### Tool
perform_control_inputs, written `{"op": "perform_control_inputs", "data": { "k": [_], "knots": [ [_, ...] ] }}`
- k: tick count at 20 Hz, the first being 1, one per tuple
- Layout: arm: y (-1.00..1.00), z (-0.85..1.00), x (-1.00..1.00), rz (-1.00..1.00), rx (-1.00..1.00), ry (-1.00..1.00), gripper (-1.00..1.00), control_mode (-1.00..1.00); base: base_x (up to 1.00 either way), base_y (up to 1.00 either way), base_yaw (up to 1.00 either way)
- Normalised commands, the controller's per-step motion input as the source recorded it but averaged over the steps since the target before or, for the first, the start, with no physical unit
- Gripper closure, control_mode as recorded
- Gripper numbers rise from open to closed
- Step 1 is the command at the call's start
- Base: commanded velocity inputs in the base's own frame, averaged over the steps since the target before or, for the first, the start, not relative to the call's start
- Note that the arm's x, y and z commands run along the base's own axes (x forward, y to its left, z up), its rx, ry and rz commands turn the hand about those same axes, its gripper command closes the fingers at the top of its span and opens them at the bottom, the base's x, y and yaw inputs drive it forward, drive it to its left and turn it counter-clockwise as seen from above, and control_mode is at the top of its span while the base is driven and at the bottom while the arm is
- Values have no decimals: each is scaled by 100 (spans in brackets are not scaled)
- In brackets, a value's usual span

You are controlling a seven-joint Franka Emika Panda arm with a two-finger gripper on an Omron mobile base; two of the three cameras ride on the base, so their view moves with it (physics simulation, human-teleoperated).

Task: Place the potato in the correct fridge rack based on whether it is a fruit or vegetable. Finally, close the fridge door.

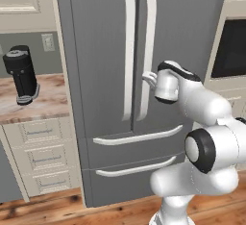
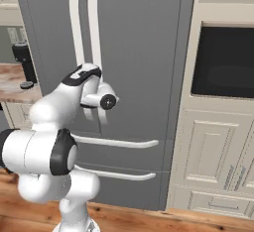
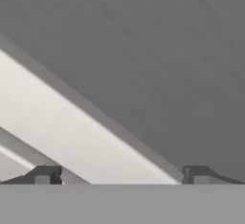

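hand (image 3: pixel 119 175) before the fridge (image 1: pixel 105 36) door handle (image 3: pixel 72 137)

Quick count: one grey fridge (image 1: pixel 101 51) with two upper doors, both shut. Two long pale vertical handles (image 1: pixel 129 51) sit side by side at the middle seam, and two curved horizontal handles (image 1: pixel 139 136) run across what look like two freezer drawers below. On the left, one wooden counter (image 1: pixel 43 105) carries one black coffee machine (image 1: pixel 21 75), with three cream drawers (image 1: pixel 41 157) stacked under it. One wall outlet (image 1: pixel 48 42), possibly a switch, hard to tell. One built-in black oven window (image 2: pixel 223 62) on the right.
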Motion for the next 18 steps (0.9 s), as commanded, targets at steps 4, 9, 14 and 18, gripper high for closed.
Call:
{"op": "perform_control_inputs", "data": {
  "k": [4, 9, 14, 18],
  "knots": [
    [0, 0, 73, 0, 0, 0, -100, -100, 0, 0, 0],
    [0, 0, 71, -1, 0, 0, -100, -100, 0, 0, 0],
    [0, 0, 24, 0, 0, 0, -100, -100, 0, 0, 0],
    [0, 0, 0, 0, 0, 0, -100, -100, 0, 0, 0]
  ]
}}
